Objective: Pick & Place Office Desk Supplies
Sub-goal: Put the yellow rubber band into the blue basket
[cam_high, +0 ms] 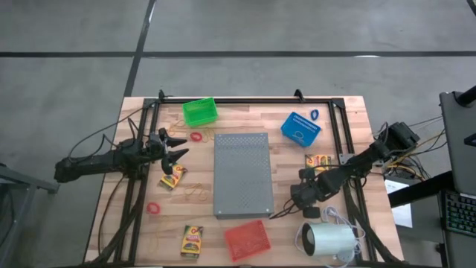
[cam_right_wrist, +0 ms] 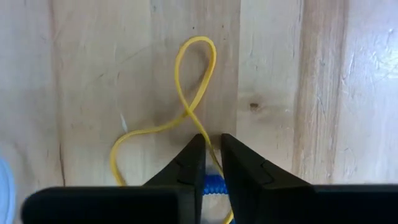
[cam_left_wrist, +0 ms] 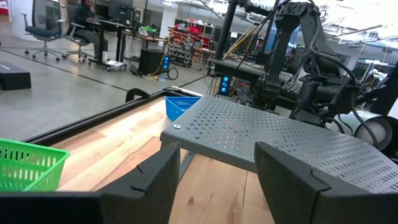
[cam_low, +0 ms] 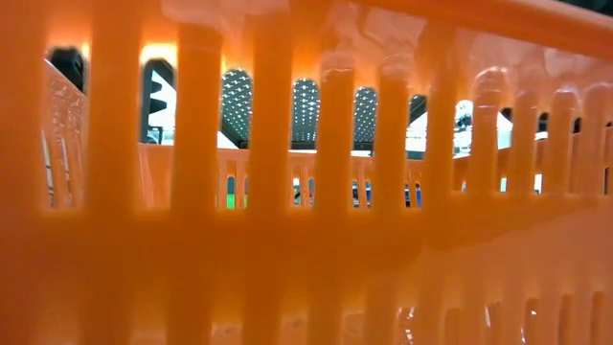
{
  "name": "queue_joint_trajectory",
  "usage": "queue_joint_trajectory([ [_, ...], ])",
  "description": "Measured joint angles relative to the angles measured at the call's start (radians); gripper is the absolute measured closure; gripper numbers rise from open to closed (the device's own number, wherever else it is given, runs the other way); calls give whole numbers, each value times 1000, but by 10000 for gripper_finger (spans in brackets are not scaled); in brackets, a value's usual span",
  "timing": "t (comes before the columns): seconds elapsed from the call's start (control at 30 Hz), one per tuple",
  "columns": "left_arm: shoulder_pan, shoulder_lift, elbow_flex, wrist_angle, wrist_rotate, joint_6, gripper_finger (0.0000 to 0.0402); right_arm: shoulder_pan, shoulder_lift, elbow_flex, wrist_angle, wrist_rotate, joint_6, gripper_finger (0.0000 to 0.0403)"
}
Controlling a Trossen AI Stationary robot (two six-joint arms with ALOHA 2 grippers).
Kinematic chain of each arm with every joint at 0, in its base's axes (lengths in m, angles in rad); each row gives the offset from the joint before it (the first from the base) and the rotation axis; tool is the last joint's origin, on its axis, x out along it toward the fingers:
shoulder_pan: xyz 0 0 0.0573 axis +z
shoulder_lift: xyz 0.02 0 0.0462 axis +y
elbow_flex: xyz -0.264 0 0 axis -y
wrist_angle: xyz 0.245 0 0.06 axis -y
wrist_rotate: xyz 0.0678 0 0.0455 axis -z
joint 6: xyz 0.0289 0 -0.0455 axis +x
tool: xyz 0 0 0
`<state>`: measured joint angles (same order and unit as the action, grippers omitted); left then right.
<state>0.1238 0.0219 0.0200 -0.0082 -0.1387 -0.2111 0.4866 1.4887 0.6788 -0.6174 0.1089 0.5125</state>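
My right gripper (cam_high: 306,211) points down at the wood to the right of the grey perforated slab (cam_high: 242,173), its fingers (cam_right_wrist: 213,138) nearly together over a thin yellow rubber band (cam_right_wrist: 186,81) that lies twisted into a figure eight. My left gripper (cam_high: 178,147) hovers level and open at the slab's left side, holding nothing. Yellow crayon boxes lie flat at the left (cam_high: 172,177), the near side (cam_high: 192,240) and the right (cam_high: 320,160). Red rings (cam_high: 196,137) (cam_high: 153,208) and a blue ring (cam_high: 314,115) lie on the table. My right gripper comes from above, fingers pointing down, and closes on a strand of the yellow rubber band (cam_right_wrist: 210,148) that runs between its two fingertips. The rest of the band lies slack on the wood. A small blue ridged piece (cam_right_wrist: 213,183) sits farther back between the fingers; what it is I cannot tell.
A green basket (cam_high: 199,112) stands at the far left, a blue basket (cam_high: 300,128) at the far right and a red basket (cam_high: 246,240) at the near edge. The red basket's wall (cam_low: 306,192) fills the low view. A white cylinder with a cord (cam_high: 331,240) lies near my right gripper.
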Motion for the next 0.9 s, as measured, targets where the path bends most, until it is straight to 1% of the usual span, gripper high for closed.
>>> queue_joint_trajectory([
  [0.13,0,0,0,0,0,0,190,-1,0,0,-2,4,0,392],
  [0.63,0,0,0,0,0,0,190,-1,-9,0,-5,-1,1,394],
  [0.9,0,0,0,0,0,0,190,-3,-128,35,-83,4,0,394],
])
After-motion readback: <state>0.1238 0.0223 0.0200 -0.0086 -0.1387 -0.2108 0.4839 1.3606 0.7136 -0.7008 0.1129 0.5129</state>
